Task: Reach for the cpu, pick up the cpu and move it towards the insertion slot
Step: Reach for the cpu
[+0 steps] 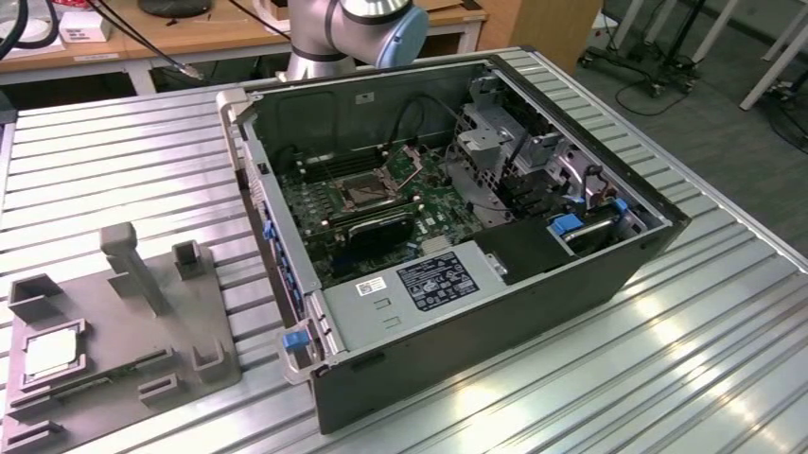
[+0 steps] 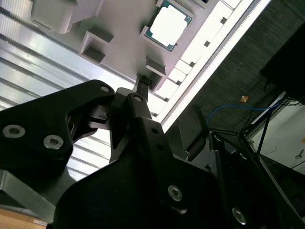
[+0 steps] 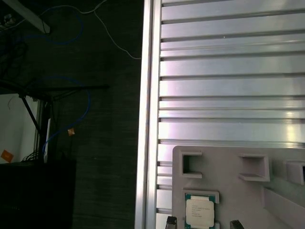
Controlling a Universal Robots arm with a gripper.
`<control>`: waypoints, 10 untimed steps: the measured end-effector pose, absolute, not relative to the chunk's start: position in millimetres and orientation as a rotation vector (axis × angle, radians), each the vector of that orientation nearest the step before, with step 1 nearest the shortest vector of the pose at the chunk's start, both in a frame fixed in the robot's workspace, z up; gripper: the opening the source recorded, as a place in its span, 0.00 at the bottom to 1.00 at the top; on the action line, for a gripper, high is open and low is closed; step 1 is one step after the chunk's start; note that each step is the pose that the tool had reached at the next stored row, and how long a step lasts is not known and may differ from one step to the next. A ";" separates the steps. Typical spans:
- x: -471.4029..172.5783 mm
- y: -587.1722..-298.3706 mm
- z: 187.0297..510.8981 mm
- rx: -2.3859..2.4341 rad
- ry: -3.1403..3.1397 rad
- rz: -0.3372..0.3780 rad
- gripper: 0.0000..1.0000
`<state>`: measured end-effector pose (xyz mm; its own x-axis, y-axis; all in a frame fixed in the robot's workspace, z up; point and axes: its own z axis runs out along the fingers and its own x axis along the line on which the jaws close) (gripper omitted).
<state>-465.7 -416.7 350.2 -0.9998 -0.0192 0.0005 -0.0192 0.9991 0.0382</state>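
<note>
One cpu [image 3: 200,212] near table [image 3: 151,95] edge.

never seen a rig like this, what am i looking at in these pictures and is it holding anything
It is a robot arm with a two-fingered gripper. The exterior view is from a camera off the arm: an open computer case and a grey tray lie on a ribbed metal table. The cpu, a small square chip, sits in the tray; the insertion slot is the square socket on the board inside the case. Both wrist views come from cameras on the arm and look at the cpu in its tray. The gripper is open high above the chip and holds nothing.
</note>
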 end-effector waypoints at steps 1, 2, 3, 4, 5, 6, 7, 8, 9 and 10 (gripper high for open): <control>-465.8 -416.6 350.2 0.030 -3.140 -0.060 0.53; -465.8 -416.7 350.2 0.030 -3.140 -0.060 0.53; -465.7 -416.6 350.1 0.030 -3.140 -0.060 0.55; -465.7 -416.6 350.1 0.030 -3.140 -0.060 0.55; -465.7 -416.7 350.0 0.030 -3.140 -0.060 0.60; -465.8 -416.6 350.0 0.030 -3.140 -0.060 0.60; -465.7 -416.6 349.9 0.030 -3.140 -0.060 0.66; -465.7 -416.6 349.7 0.030 -3.140 -0.060 0.66; -465.7 -416.6 349.3 0.030 -3.140 -0.060 0.66; -465.7 -416.6 348.9 0.030 -3.140 -0.060 0.66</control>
<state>-465.7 -416.6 348.9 -0.9998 -0.0191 0.0002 -0.0191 0.9991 0.0383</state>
